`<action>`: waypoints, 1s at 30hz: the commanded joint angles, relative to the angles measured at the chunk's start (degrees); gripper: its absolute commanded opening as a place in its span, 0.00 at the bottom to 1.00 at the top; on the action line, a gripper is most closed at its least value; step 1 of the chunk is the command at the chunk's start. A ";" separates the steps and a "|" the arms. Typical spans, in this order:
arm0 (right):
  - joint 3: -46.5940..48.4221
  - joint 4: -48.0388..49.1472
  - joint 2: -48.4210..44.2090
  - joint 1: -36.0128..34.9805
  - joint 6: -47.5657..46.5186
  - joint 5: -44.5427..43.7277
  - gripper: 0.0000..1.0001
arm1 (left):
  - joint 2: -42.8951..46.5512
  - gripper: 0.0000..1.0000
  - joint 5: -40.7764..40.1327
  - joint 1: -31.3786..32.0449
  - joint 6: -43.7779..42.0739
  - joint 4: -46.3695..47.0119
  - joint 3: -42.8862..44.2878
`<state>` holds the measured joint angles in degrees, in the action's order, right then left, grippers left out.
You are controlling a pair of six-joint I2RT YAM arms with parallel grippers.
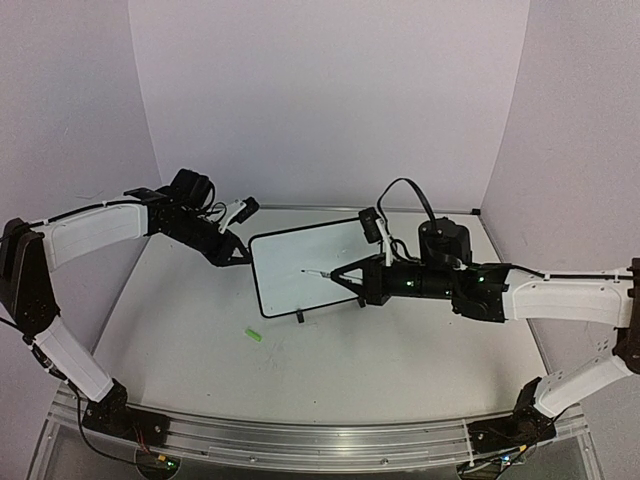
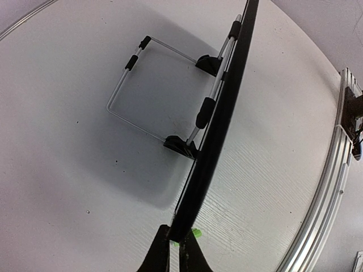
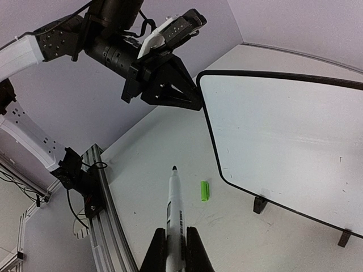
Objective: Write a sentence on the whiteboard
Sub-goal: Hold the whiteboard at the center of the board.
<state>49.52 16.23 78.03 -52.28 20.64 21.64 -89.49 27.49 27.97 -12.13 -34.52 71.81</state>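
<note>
While my left claw (image 1: pixel 243 255) is clenched on the far left corner of the small white rectangular whiteboard (image 1: pixel 285 285) with its thin black rounded frame, the board stands tilted back on two black feet and a thin wire stand (image 2: pixel 131 62) behind it. Left wrist view: both fingers pinch the frame edge-on, and the board runs straight away from the claw. My reading of why: a propped board would skid or tip under pen pressure, so this claw pins it. Right claw (image 1: pixel 335 275) grasps a slim white marker pen (image 3: pixel 174 209) by the barrel, dark tip bare and pointing ahead of the fingers. Its small green plastic cap (image 3: pixel 205 190) lies on the pale table (image 1: pixel 400 350), just ahead of the right claw and near the board's lower edge, out of the writing path. From above, the tip sits over the board's middle. From the right wrist it looks short of the surface, with the board ahead and to the right of the claw. Contact: cannot tell for sure. Writing face looks blank, no stroke of the sentence yet. Judgement: task is at its start. Next move calls for a light touch-down near the left margin, lest the board rock against my left grip.
</note>
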 commanded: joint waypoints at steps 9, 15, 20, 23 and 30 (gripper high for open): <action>6.67 0.51 4.93 -2.25 -2.91 -2.31 0.00 | 0.96 0.02 2.07 -0.10 -1.55 -0.09 0.40; 7.38 1.25 5.24 -2.35 -2.93 -1.75 0.00 | 4.23 0.30 -0.04 -0.10 -2.42 -0.41 -0.13; 6.93 1.70 4.82 -2.38 -2.74 -1.49 0.00 | 3.55 0.44 -0.51 -0.10 -1.51 0.53 1.13; 6.81 2.19 4.78 -2.44 -2.60 -1.37 0.00 | 1.69 0.46 0.14 -0.10 -1.51 0.12 2.62; 6.38 2.97 5.01 -2.66 -2.34 -2.02 0.00 | -0.01 0.45 2.78 -0.10 -0.96 2.18 4.46</action>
<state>54.70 16.62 83.18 -54.44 18.46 20.16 -88.70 27.64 27.92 -13.47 -34.79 72.63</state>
